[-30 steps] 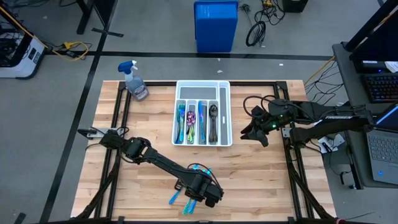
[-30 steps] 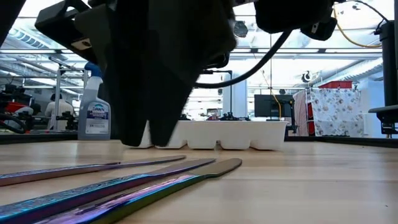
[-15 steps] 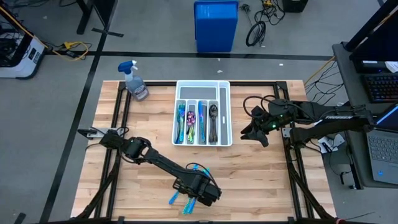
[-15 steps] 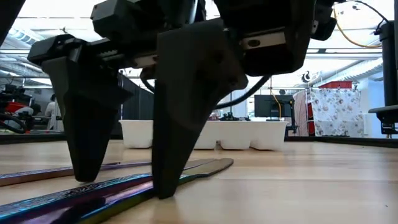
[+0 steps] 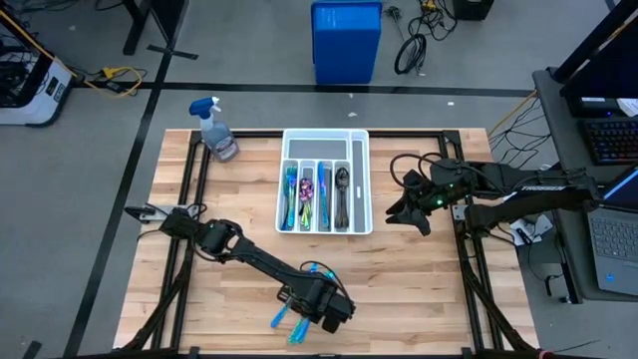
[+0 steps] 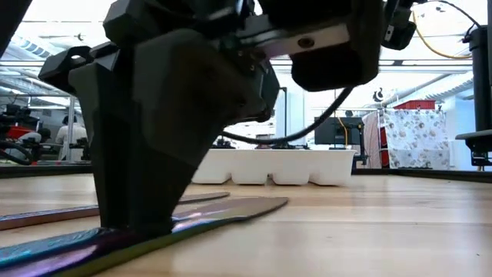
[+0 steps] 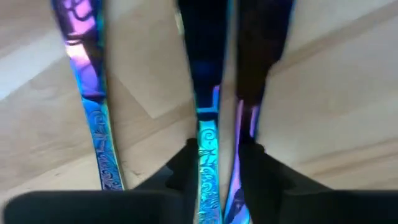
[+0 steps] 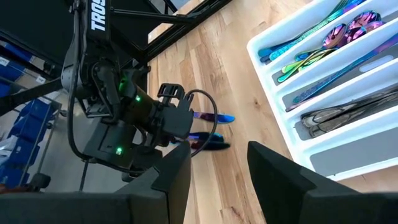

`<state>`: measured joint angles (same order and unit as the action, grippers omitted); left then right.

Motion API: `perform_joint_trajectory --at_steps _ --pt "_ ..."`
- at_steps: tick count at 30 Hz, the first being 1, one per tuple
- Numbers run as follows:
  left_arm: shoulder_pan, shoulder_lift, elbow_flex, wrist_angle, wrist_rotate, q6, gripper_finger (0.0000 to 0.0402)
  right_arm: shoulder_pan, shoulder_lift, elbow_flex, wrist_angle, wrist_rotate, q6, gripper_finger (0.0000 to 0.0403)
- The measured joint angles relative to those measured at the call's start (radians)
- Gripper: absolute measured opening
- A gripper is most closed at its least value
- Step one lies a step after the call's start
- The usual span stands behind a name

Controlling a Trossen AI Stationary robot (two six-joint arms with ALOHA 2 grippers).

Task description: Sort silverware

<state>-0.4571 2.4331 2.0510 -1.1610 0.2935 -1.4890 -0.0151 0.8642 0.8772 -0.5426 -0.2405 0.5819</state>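
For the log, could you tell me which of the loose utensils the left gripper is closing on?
The middle one of three: it runs between the left gripper's fingers, the others lie outside.

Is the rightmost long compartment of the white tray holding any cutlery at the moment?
No, in the high view the rightmost long compartment of the white compartmented plastic tray shows only its bare grey floor.

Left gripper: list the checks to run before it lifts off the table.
1. Left gripper closed on the teal-handled piece: not yet.
2. Only one piece in the grip: cannot tell; a purple piece lies tight against it.
3. Third loose piece apart from the gripper: ok.
4. Tray unobstructed from above: ok.
5. Right gripper open, waiting to the right of the tray, out of the path: ok.
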Motion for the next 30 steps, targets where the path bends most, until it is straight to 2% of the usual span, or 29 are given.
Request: perform_joint_trajectory --at_steps 3,6,30 --pt "0.000 0.002 0.000 0.016 0.021 0.031 0.0021 0.000 0.000 0.000 0.000 0.000 0.000 0.0141" --pt "0.001 0.002 0.000 0.016 0.027 0.038 0.0004 0.000 0.000 0.000 0.000 0.000 0.000 0.0141" --pt "0.005 -0.012 0.022 -0.040 -0.024 0.058 0.0000 0.000 0.000 0.000 0.000 0.000 -0.018 0.0141"
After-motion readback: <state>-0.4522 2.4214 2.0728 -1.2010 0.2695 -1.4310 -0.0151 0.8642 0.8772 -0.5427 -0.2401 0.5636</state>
